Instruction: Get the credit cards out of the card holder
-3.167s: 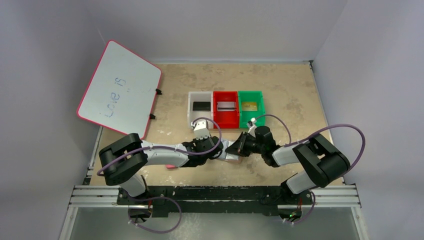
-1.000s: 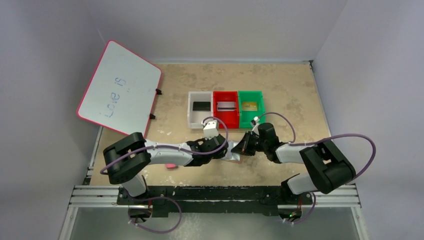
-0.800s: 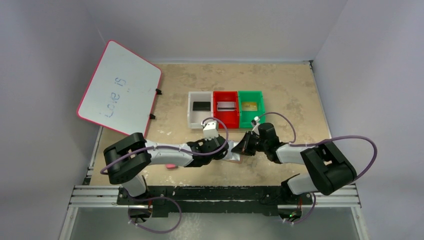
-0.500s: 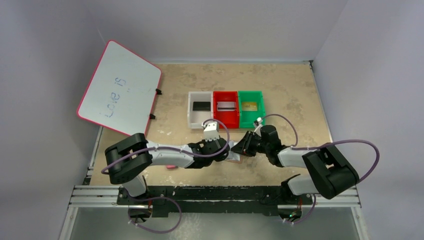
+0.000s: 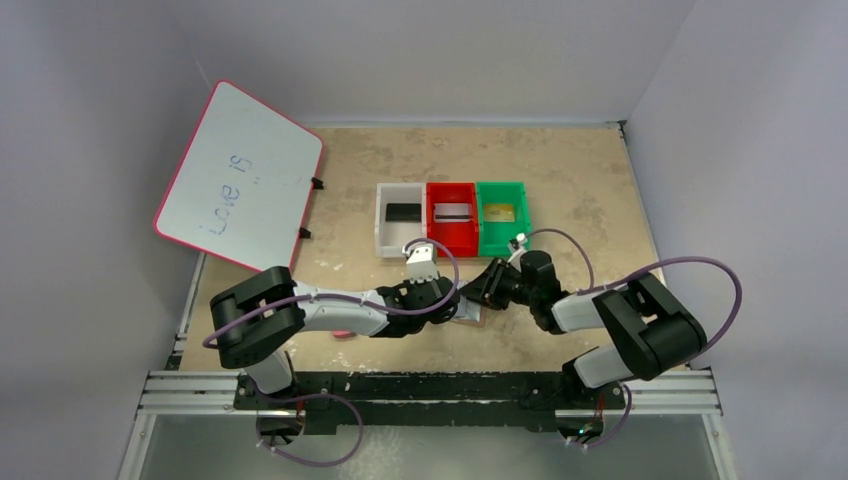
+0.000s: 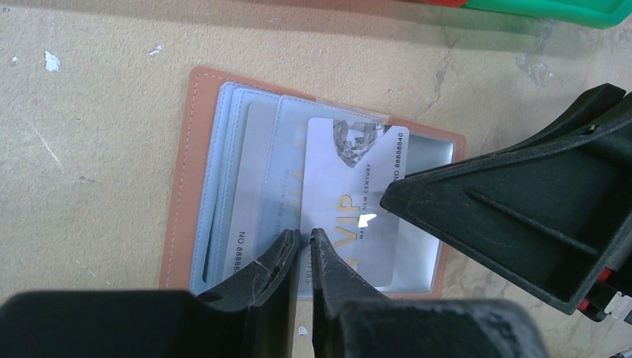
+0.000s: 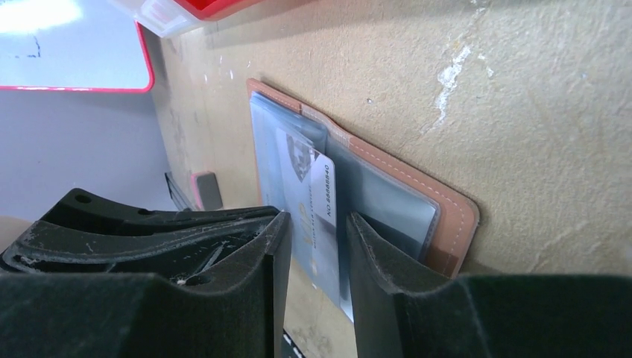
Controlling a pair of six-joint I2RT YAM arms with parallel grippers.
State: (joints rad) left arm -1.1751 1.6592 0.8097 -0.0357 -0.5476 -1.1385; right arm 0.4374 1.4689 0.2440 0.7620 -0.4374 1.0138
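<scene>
From where I stand the job looks partly done. Up at 12 o'clock a black card (image 5: 402,212) lies in the white bin (image 5: 383,225), a silver-grey card (image 5: 452,212) in the red bin (image 5: 433,240) and a gold card (image 5: 500,212) in the green bin (image 5: 520,235).

The card holder (image 6: 182,186) lies open on the desk (image 5: 580,180), at 6 o'clock from the red bin. A silver VIP card (image 6: 350,186) sits in its clear sleeves, and print showing through a sleeve beside it suggests at least one more card remains.

The left gripper (image 6: 303,237) reaches in from 9 o'clock. Its fingers are nearly together over a sleeve edge, and I cannot tell whether they pinch it. The right gripper (image 7: 317,224) comes from 3 o'clock, fingers apart, at the VIP card without clamping it.
</scene>
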